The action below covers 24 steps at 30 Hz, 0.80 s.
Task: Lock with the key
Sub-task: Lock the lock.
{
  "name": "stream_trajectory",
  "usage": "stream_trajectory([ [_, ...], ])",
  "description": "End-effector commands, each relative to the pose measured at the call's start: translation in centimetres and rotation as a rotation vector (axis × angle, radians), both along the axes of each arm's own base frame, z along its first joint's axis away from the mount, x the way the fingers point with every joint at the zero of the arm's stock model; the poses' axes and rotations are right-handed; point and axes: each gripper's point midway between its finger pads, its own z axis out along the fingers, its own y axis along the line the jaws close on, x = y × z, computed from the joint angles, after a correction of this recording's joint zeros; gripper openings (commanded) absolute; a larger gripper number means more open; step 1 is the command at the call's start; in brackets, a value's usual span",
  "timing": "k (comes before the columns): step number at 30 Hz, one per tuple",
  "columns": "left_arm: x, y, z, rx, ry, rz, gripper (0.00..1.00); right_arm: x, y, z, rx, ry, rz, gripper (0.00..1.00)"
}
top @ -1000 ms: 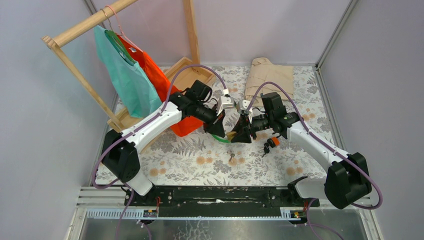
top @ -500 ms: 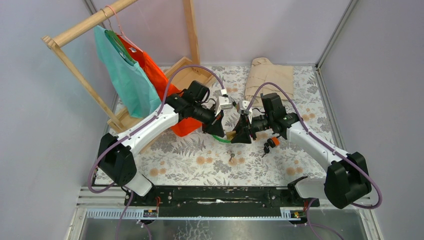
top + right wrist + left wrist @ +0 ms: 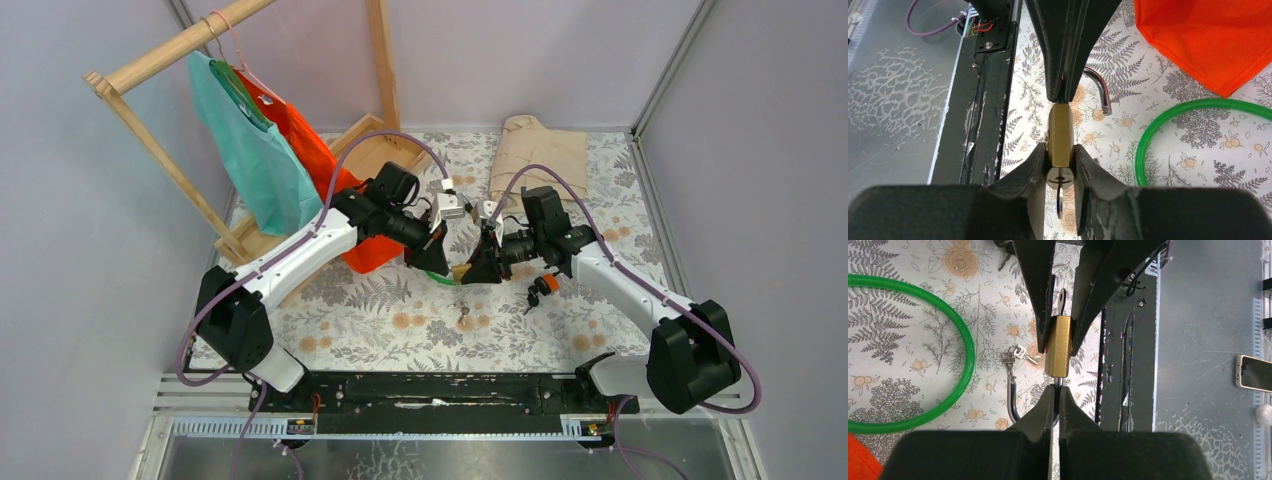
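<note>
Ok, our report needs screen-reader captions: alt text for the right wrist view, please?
The right gripper clamps a brass padlock, key in its keyhole, while the left gripper pinches the open shackle from opposite. A green ring and orange cloth show to the right.

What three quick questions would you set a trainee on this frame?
1. Fill in: the left pincer is shut on the padlock's ___.
2. What grips the padlock's brass body? A the left pincer; B the right pincer; C nothing.
3. True or false: a key sits in the padlock's keyhole.

Key: 1 shackle; 2 B; 3 true.
</note>
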Motion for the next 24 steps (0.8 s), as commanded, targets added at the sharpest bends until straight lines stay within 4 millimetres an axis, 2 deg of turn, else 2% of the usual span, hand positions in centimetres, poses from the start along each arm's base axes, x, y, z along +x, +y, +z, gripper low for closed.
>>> stream_trajectory([
  [1, 0.4, -0.6, 2.6, -0.104, -0.086, -0.025, 0.01, 0.3, 0.4, 1.4, 0.024, -0.023, 0.015, 0.00],
  [4, 0.3, -0.3, 2.6, -0.119, -0.128, -0.025, 0.16, 0.5, 0.0, 2.4, 0.044, -0.016, 0.006, 0.00],
  [7, 0.0, 0.2, 3.0, -0.127, -0.194, -0.037, 0.38, 0.6, -0.6, 3.8, 0.085, -0.002, -0.001, 0.00],
  [10, -0.1, 1.1, 3.4, -0.144, -0.335, -0.070, 0.57, 0.1, -0.9, 4.8, 0.114, 0.005, 0.014, 0.00],
  [14, 0.2, 1.5, 3.8, -0.157, -0.474, -0.108, 0.72, -0.2, -1.2, 6.0, 0.152, 0.022, 0.027, 0.00],
  [16, 0.4, 1.5, 3.5, -0.162, -0.532, -0.139, 0.84, -0.5, -1.4, 6.7, 0.175, 0.033, 0.041, 0.00],
  [19, 1.1, 1.2, 3.2, -0.163, -0.573, -0.142, 0.89, -0.9, -1.5, 7.5, 0.195, 0.030, 0.054, 0.00],
  [24, 1.9, 0.1, 2.9, -0.166, -0.593, -0.128, 0.85, -1.2, -1.8, 8.3, 0.219, 0.017, 0.053, 0.00],
])
